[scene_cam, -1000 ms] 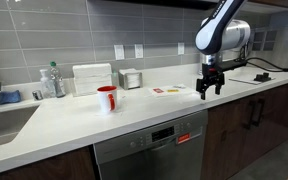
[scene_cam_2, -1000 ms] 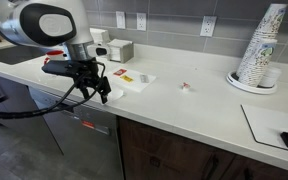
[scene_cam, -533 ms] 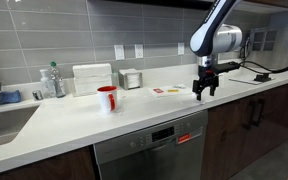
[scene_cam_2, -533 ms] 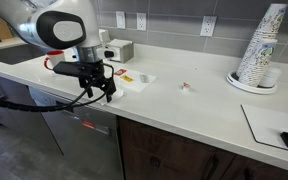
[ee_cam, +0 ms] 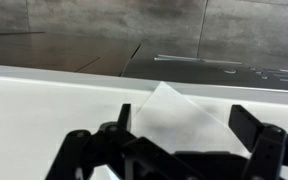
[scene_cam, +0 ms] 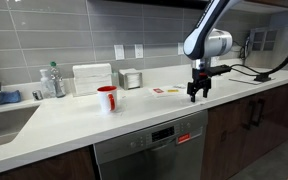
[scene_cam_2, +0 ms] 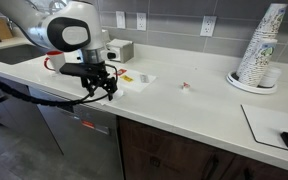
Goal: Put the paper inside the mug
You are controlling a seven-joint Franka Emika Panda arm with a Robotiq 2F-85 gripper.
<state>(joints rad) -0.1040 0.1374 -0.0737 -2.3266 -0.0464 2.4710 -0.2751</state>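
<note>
The white mug [scene_cam: 106, 98] with a red inside stands upright on the white counter, well to the left of my gripper [scene_cam: 196, 93]. The gripper is open and empty, low over the counter's front part in both exterior views [scene_cam_2: 100, 89]. In the wrist view a flat white piece of paper [ee_cam: 174, 112] lies on the counter between my spread fingers [ee_cam: 120, 118], near the counter's edge; the gripper [ee_cam: 184, 128] does not touch it. In an exterior view a white sheet [scene_cam_2: 139, 80] lies just right of the gripper. The arm partly hides the mug there.
Flat red-and-white cards [scene_cam: 166, 91] lie between mug and gripper. A small red-and-white scrap [scene_cam_2: 187, 86] lies farther along. Stacked white cups [scene_cam_2: 259, 50] stand at the far right. A metal canister [scene_cam: 132, 79], a white box [scene_cam: 92, 78] and a sink [scene_cam: 4, 118] are near the wall.
The gripper has moved a little sideways and down over the counter's front part. It stays open. Nothing else moved.
</note>
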